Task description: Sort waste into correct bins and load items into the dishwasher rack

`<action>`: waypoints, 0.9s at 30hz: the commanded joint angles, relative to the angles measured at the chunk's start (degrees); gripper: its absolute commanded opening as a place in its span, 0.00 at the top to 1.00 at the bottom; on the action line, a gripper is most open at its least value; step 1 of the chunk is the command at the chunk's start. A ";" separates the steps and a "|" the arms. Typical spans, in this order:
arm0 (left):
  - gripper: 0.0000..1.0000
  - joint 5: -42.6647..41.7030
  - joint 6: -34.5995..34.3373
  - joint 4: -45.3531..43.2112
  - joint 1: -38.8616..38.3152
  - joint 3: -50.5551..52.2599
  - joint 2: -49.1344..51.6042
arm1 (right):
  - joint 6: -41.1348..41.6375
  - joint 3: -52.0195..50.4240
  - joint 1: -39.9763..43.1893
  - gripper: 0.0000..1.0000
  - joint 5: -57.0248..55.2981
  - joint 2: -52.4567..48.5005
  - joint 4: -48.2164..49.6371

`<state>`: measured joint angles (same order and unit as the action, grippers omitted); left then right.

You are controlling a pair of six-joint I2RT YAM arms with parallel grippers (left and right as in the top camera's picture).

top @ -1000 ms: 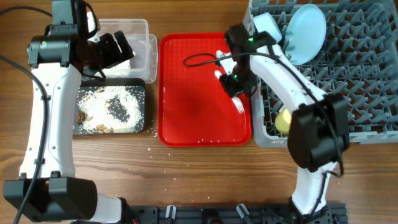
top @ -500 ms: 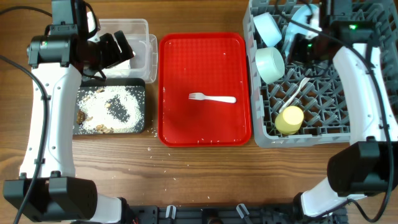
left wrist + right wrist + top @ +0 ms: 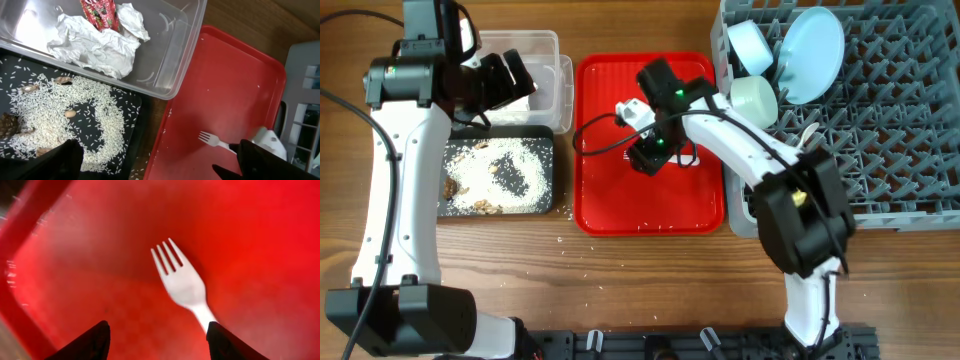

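A white plastic fork [image 3: 182, 282] lies flat on the red serving tray [image 3: 610, 200], tines pointing left in the left wrist view [image 3: 212, 140]. My right gripper [image 3: 648, 155] hovers just above it, open and empty [image 3: 157, 330], with the fork's handle beside its right finger. My left gripper [image 3: 515, 75] is wide open and empty [image 3: 157, 150], above the seam between the bins. The clear tub [image 3: 170, 75] holds crumpled napkins [image 3: 100, 45] and a red wrapper [image 3: 100, 10]. Rice and brown scraps lie in the black tray [image 3: 60, 115].
The grey dishwasher rack [image 3: 880, 150] fills the right side, holding a pale blue plate [image 3: 815, 50] and two bowls [image 3: 750, 45] [image 3: 755, 98]. My right arm crosses the rack's left edge. A few rice grains lie on the wood in front of the black tray.
My right arm has swung from over the rack back to the red tray and now hangs over the fork with its jaws apart. The left arm has not moved.
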<state>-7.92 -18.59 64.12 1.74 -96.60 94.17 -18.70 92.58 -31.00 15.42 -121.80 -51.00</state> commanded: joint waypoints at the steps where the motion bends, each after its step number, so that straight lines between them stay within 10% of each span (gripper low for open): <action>1: 0.00 0.52 -0.28 -0.07 0.26 -0.66 -0.31 | -5.25 -0.26 0.26 0.35 0.55 -3.43 1.05; 8: 0.00 0.52 -0.31 -0.07 0.26 -0.66 -0.31 | -7.74 -0.26 0.52 0.30 0.52 -6.49 7.23; 17: 0.00 0.52 -0.31 -0.07 0.26 -0.66 -0.31 | -6.03 -0.24 0.52 0.88 0.57 -6.49 5.09; 27: 0.00 0.52 -0.31 -0.07 0.26 -0.66 -0.31 | 8.61 14.64 0.68 0.96 0.68 -0.39 -13.55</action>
<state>-7.92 -18.59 64.12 1.74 -96.60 94.17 -15.99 98.70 -30.55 16.03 -126.72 -60.36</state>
